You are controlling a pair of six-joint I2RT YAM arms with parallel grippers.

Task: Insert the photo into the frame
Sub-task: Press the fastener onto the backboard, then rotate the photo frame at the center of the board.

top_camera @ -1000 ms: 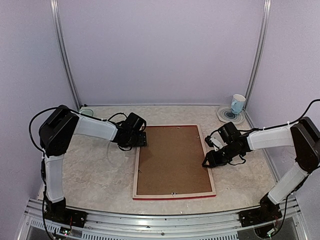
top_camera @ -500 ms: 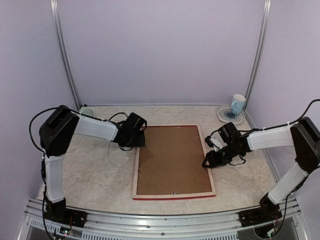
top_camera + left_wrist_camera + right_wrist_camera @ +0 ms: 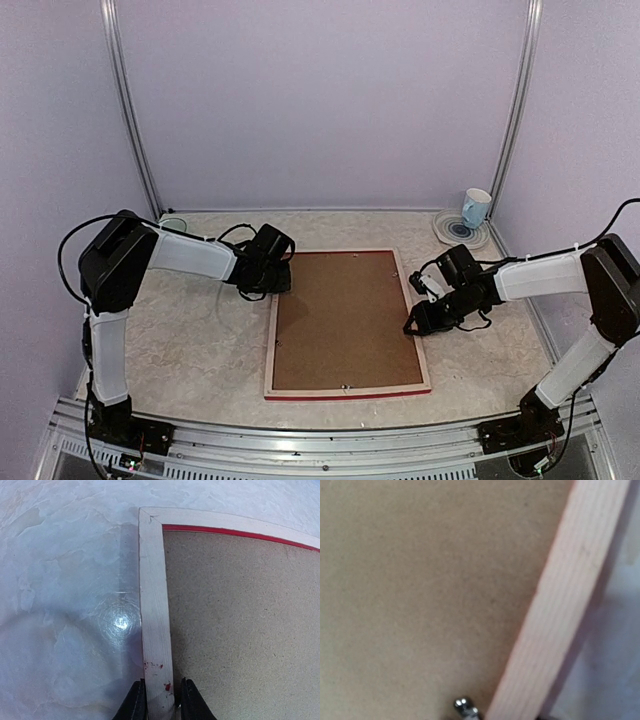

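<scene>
The frame [image 3: 272, 340] lies face down mid-table, pale wood back up, with a thin red edge showing. A brown backing board [image 3: 345, 320] fills it. The photo is hidden. My left gripper [image 3: 278, 283] sits at the frame's left rail near the far left corner. In the left wrist view its black fingers [image 3: 135, 705] straddle the wood rail [image 3: 152, 590] and press against both sides of it. My right gripper [image 3: 415, 325] rests at the frame's right rail. The right wrist view shows only the rail [image 3: 565, 610], the board [image 3: 430, 580] and a metal tip; its fingers are hidden.
A blue-patterned mug [image 3: 476, 207] stands on a plate [image 3: 452, 234] at the back right corner. A small pale round object [image 3: 174, 224] lies at the back left by the metal post. Purple walls enclose the table on three sides.
The left gripper's fingers have drawn in around the frame's left rail. The frame's near edge has shifted very slightly. The right arm has not moved.
</scene>
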